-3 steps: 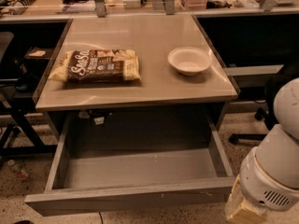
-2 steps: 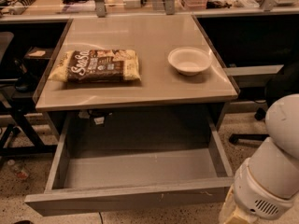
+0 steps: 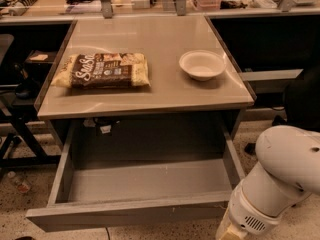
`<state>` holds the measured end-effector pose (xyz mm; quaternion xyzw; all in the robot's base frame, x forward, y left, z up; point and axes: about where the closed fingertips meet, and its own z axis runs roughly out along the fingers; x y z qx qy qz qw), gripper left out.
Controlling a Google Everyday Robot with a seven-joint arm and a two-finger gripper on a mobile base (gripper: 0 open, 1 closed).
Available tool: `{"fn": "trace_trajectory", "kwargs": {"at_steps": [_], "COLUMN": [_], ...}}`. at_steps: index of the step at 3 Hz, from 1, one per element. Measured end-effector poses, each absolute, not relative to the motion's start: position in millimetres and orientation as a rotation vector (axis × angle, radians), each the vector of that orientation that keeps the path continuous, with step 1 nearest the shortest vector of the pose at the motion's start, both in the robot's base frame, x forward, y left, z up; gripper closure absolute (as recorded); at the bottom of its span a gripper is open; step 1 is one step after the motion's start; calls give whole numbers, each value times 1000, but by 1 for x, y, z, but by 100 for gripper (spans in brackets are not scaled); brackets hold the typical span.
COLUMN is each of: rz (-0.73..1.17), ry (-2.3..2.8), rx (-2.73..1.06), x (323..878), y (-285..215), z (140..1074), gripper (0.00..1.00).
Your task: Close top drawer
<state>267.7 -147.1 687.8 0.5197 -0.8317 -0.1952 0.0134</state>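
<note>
The top drawer stands pulled far out from under the worktop, its grey floor showing and its flat front near the bottom edge of the view. On the worktop a brown snack bag lies flat at the left and a white bowl sits at the right, well apart. The robot's white arm reaches down at the lower right, and the hand is low beside the drawer's right front corner, mostly cut off; I cannot tell whether it is wide or narrow.
</note>
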Motion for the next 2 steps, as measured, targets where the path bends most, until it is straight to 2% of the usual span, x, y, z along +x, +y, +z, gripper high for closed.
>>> {"fn": "trace_trajectory", "kwargs": {"at_steps": [2], "rz": [-570], "ry": [-2674], "rx": [1591], "x": [313], "y": [-133], "z": [661], "gripper": [100]}}
